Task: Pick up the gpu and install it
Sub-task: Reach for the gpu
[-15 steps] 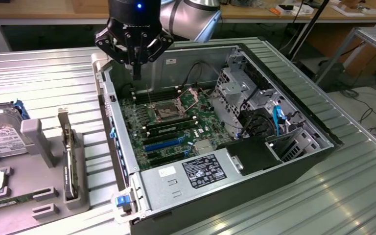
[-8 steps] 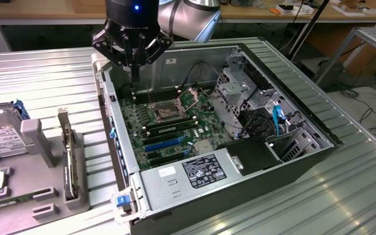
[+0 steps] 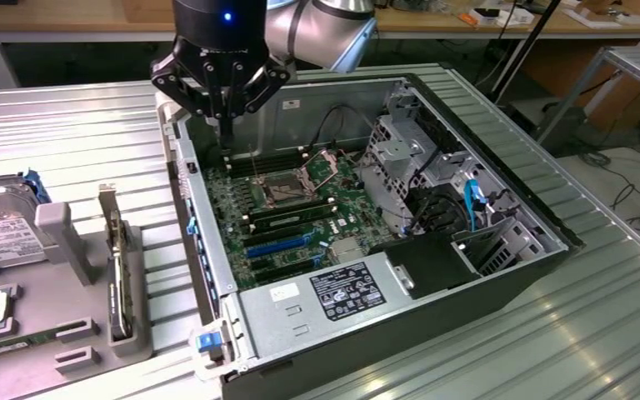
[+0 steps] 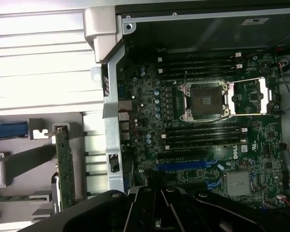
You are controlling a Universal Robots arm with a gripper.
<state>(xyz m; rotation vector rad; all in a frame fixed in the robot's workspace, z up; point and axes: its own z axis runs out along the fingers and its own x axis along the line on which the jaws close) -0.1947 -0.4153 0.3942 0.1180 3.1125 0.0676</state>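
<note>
The gpu [image 3: 117,267] stands on its edge in a grey holder [image 3: 70,250] on the table, at the exterior view's left of the open computer case [image 3: 409,283]. In the wrist view it is a thin green card [image 4: 65,166] with a silver bracket at one end. My gripper [image 3: 223,125] hangs over the case's far left corner, above the motherboard [image 3: 287,208], well apart from the gpu. Its fingers are shut together with nothing in them. A blue expansion slot [image 3: 281,244] [image 4: 183,165] lies bare on the board.
A silver hard drive [image 3: 3,233] and a green memory stick [image 3: 20,340] rest in the same holder. Inside the case are the CPU socket [image 4: 205,101], a drive cage [image 3: 420,158] and the power supply [image 3: 332,292]. The table is ribbed metal.
</note>
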